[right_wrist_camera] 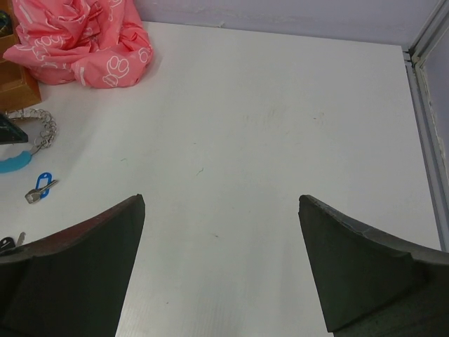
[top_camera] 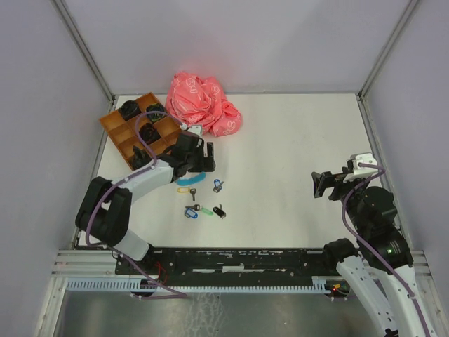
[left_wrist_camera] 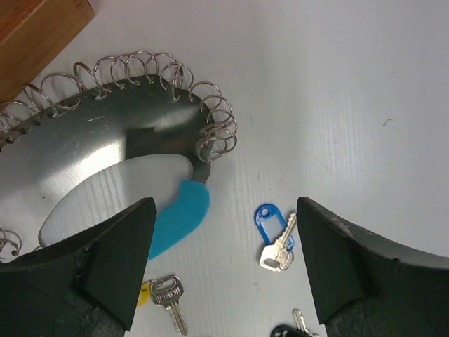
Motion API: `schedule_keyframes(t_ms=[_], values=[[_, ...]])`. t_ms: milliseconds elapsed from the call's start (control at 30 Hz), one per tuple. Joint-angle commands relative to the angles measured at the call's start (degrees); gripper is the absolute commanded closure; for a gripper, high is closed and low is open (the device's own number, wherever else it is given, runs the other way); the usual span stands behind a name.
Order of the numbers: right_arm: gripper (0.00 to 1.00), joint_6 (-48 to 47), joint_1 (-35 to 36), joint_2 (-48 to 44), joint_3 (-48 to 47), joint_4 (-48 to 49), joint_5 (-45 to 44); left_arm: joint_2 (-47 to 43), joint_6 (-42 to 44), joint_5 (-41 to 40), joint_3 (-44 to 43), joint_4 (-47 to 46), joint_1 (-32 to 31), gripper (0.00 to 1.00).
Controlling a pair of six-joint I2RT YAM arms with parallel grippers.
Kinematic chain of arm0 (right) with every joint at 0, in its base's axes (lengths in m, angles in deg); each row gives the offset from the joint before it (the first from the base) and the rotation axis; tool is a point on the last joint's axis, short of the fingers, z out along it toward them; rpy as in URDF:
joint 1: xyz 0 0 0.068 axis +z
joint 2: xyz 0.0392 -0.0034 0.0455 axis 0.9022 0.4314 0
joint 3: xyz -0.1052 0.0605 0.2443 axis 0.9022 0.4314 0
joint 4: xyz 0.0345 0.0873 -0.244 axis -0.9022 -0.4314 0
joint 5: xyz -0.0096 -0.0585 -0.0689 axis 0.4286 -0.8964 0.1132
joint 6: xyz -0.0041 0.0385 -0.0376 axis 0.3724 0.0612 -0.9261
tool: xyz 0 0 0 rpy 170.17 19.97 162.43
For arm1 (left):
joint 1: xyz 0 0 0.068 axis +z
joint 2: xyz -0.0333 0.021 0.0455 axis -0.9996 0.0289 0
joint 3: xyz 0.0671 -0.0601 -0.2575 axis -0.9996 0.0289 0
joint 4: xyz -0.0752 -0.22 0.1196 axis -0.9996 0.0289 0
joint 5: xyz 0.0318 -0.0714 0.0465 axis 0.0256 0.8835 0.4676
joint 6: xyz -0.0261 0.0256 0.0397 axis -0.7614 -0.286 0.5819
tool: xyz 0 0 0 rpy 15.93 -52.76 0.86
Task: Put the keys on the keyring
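Observation:
The keyring (left_wrist_camera: 105, 133) is a shiny oval loop edged with wire coils and a light blue curved segment (left_wrist_camera: 184, 214); it lies just ahead of my open, empty left gripper (left_wrist_camera: 226, 205). In the top view the left gripper (top_camera: 203, 161) covers most of it; only the blue segment (top_camera: 194, 180) shows. Keys lie loose on the table: a blue-tagged key (left_wrist_camera: 272, 235) (top_camera: 217, 185), a yellow-tagged key (left_wrist_camera: 168, 296) (top_camera: 186, 189), a black-tagged key (left_wrist_camera: 289, 328) (top_camera: 220, 212), plus a green-tagged (top_camera: 205, 209) and a second blue-tagged one (top_camera: 191, 213). My right gripper (top_camera: 324, 184) (right_wrist_camera: 221, 200) is open and empty, far right.
A wooden divided tray (top_camera: 140, 130) holding dark objects stands at the back left, its corner close to the keyring (left_wrist_camera: 35, 28). A crumpled pink bag (top_camera: 203, 104) (right_wrist_camera: 77, 38) lies behind the keyring. Metal frame rails run along the table's right edge (right_wrist_camera: 421, 105).

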Motion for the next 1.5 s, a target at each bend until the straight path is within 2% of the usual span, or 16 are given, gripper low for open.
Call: schedule_keyframes(t_ms=[0, 133, 300, 600, 867, 967, 1233, 1467], values=[[0.00, 0.6, -0.2, -1.0, 0.0, 2.6, 0.3, 5.5, 3.7, -5.8, -6.4, 1.6, -1.8, 0.14], [0.00, 0.5, -0.2, -1.3, 0.2, 2.9, 0.4, 11.2, 6.1, -8.2, -10.2, 3.7, -2.8, 0.17], [0.00, 0.4, -0.2, -2.2, 0.5, 2.8, -0.4, 16.7, 7.2, -7.3, -13.2, 5.6, -3.2, 0.23], [0.00, 0.1, -0.2, -3.6, 1.0, 3.0, -1.1, 22.1, 7.2, -5.8, -15.8, 7.2, -4.7, 0.33], [0.00, 0.0, -0.1, -4.6, 1.4, 3.1, -1.4, 27.6, 10.0, -0.6, -22.1, 9.2, -7.9, 0.50], [0.00, 0.0, -0.1, -4.8, 1.3, 3.0, -1.4, 30.1, 11.8, 2.1, -25.3, 10.0, -10.3, 0.53], [0.00, 0.0, -0.1, -4.9, 1.4, 2.9, -1.2, 36.1, 16.8, 6.3, -34.3, 11.5, -19.3, 0.53], [0.00, 0.0, -0.1, -5.1, 1.4, 2.9, -1.1, 36.6, 20.3, 11.2, -35.9, 11.5, -26.3, 0.51]])
